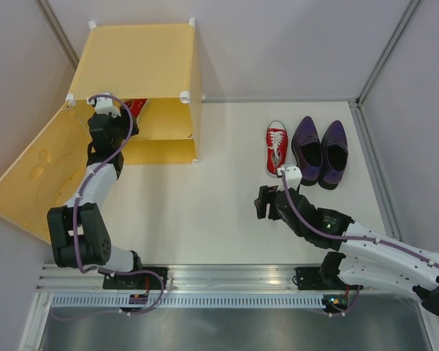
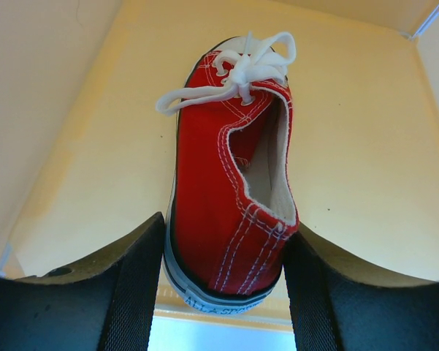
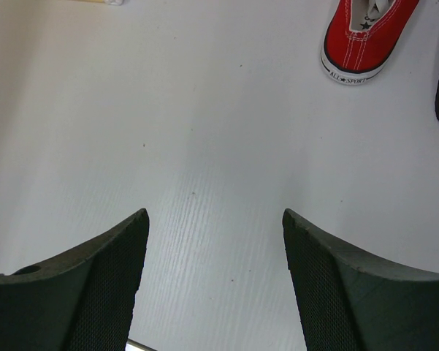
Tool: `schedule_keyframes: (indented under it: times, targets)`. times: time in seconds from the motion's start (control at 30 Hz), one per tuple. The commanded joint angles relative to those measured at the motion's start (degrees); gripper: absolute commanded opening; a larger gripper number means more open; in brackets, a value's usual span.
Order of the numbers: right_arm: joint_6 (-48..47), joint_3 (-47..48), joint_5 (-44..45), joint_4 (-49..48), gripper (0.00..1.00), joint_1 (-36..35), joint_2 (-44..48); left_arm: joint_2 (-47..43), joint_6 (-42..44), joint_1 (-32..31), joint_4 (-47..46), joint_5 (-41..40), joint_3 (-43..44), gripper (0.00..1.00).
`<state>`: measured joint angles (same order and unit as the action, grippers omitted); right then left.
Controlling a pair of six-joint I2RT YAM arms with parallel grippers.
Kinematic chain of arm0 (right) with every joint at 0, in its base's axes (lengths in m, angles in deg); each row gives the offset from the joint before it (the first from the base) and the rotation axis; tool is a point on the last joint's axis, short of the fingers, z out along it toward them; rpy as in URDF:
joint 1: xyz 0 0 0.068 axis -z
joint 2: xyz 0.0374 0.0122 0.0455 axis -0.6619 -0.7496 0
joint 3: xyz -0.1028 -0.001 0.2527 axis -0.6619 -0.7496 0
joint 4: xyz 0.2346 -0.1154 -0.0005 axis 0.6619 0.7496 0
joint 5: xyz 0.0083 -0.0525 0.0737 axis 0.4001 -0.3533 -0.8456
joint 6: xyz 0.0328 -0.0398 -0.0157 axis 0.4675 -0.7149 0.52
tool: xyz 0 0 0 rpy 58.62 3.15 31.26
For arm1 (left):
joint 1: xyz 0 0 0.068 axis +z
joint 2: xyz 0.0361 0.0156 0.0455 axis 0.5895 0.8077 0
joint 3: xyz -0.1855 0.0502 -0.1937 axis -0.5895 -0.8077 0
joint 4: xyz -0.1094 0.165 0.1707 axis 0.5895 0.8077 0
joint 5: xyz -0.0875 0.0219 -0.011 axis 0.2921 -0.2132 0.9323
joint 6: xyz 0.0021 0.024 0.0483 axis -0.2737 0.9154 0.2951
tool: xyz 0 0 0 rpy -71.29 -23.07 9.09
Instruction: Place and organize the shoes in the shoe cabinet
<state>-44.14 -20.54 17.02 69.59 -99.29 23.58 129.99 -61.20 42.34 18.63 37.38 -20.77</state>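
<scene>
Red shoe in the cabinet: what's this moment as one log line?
left pincer: grips red sneaker inside cabinet | right pincer: open, empty | outside: second red sneaker, purple shoes

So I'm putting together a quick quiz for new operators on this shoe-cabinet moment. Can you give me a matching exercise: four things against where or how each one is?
Things
1. left gripper
2. right gripper
3. purple shoes
4. cabinet door

Places or states
A. side by side on the table, right of the lone red sneaker
B. swung open to the left of the cabinet
C. shut on the other red sneaker, at its heel, inside the cabinet
D. open and empty over bare table

Pairs: 1-C, 2-D, 3-A, 4-B
</scene>
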Motion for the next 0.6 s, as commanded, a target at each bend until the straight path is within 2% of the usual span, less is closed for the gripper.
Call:
schedule_keyframes:
  times: [0.0, 0.27, 0.57]
  targets:
    - [0.15, -0.64, 1.10, -1.49, 0.78, 0.28, -0.67, 3.24, -4.07, -0.42, 1.60, 2.42, -1.36, 0.34]
    - [-0.03, -0.99, 0.57, -2.63, 0.78, 0.28, -2.34, 5.08, -5.13, -0.86, 1.68, 3.74, -2.59, 0.35]
    - [-0.12, -0.99, 0.30, -2.63, 0.78, 0.28, -2.34, 4.74, -5.30, -0.86, 4.14, 1.89, -2.94, 0.64]
